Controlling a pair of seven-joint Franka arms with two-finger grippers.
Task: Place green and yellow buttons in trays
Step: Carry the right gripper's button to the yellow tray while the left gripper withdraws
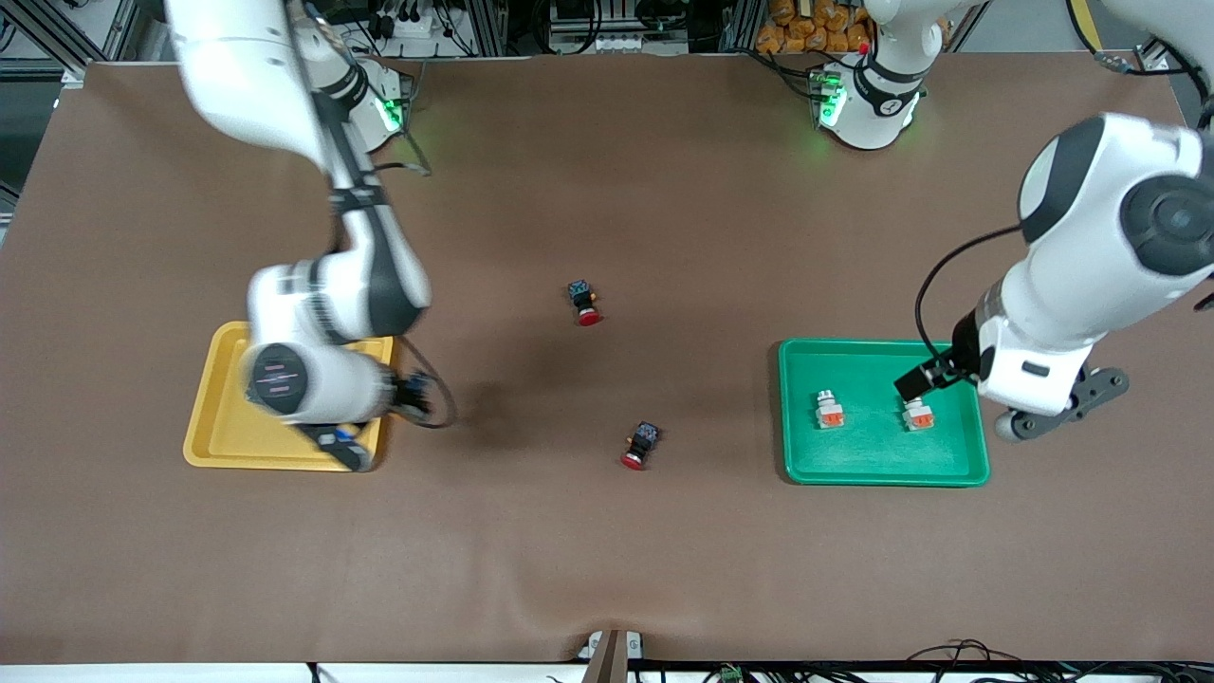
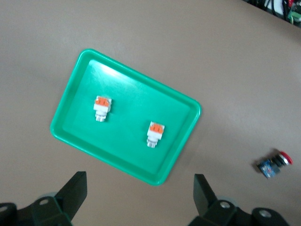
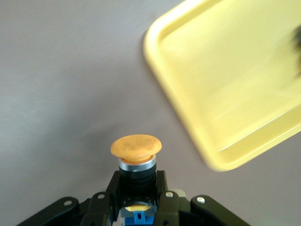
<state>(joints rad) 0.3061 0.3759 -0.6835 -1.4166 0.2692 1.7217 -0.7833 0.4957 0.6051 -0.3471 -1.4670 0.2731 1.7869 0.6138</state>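
Observation:
The green tray (image 1: 882,446) holds two white-grey buttons with orange blocks (image 1: 830,410) (image 1: 917,415), apart from each other. They also show in the left wrist view (image 2: 102,108) (image 2: 155,134) in the tray (image 2: 127,150). My left gripper (image 1: 1053,415) (image 2: 138,190) is open and empty, over the table just beside the green tray. My right gripper (image 1: 343,448) (image 3: 137,188) is shut on a black-and-blue button with a round orange-yellow cap (image 3: 136,147), held at a corner of the yellow tray (image 1: 223,427) (image 3: 225,84). The other such button is hidden.
Two black switches with red caps lie on the brown mat mid-table, one (image 1: 585,304) farther from the front camera, one (image 1: 642,446) (image 2: 274,163) nearer. The right arm covers much of the yellow tray. A dark blur (image 3: 298,47) sits at the edge of the right wrist view.

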